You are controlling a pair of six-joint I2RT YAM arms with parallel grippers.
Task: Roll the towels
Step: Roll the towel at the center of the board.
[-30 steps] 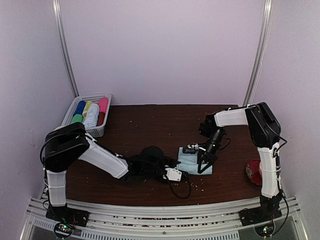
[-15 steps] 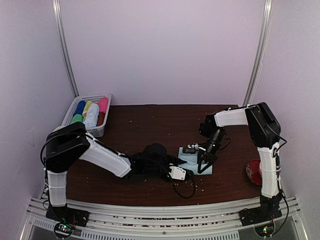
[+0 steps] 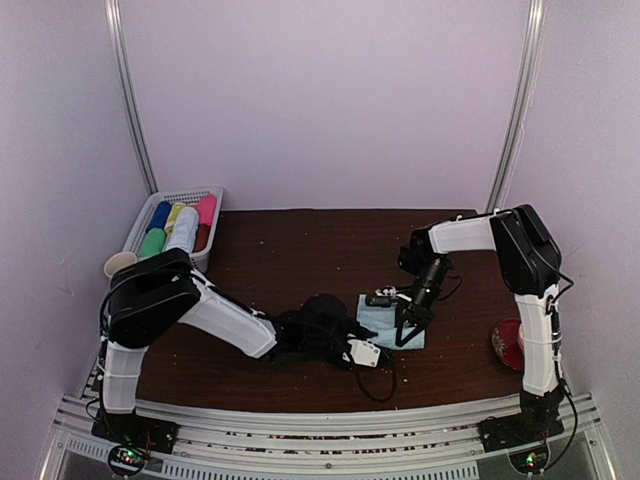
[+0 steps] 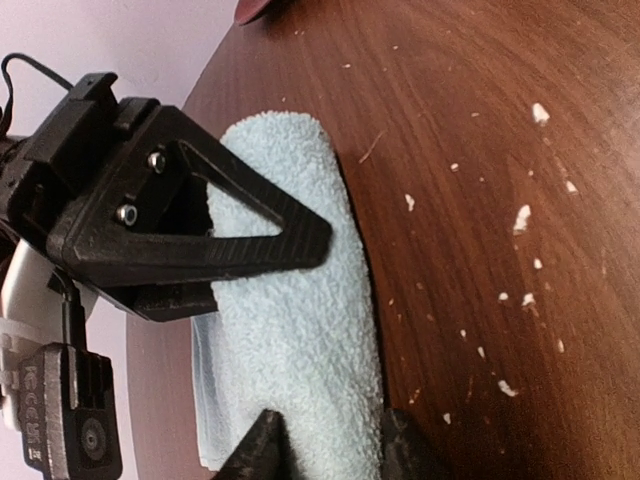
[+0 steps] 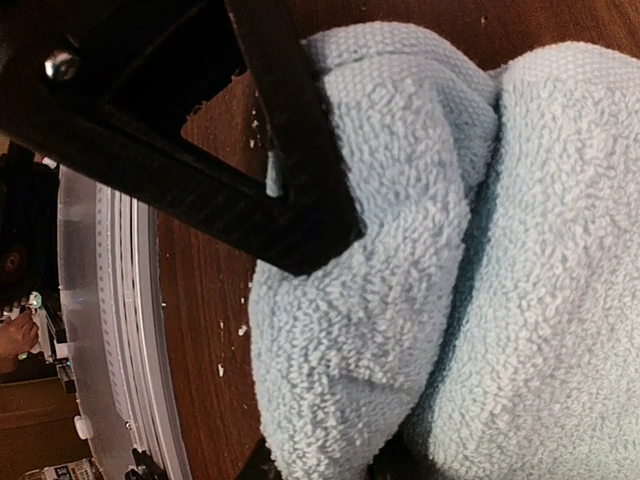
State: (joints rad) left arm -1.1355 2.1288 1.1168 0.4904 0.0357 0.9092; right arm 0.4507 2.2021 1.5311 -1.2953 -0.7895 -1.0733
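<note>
Towel pinched by down-pointing right gripper; low left gripper straddles it, grip unclear

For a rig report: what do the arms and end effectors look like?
Left arm and right arm: white shells, black joints. Left end effector and right end effector: black; the right's fingers are open triangular frames. A black cable loops by the left wrist.

White-shelled arms have black joints; the black right hand shows silver screws.

The dark wooden table bears a pale blue towel under the right gripper, with white crumbs scattered alongside.
</note>
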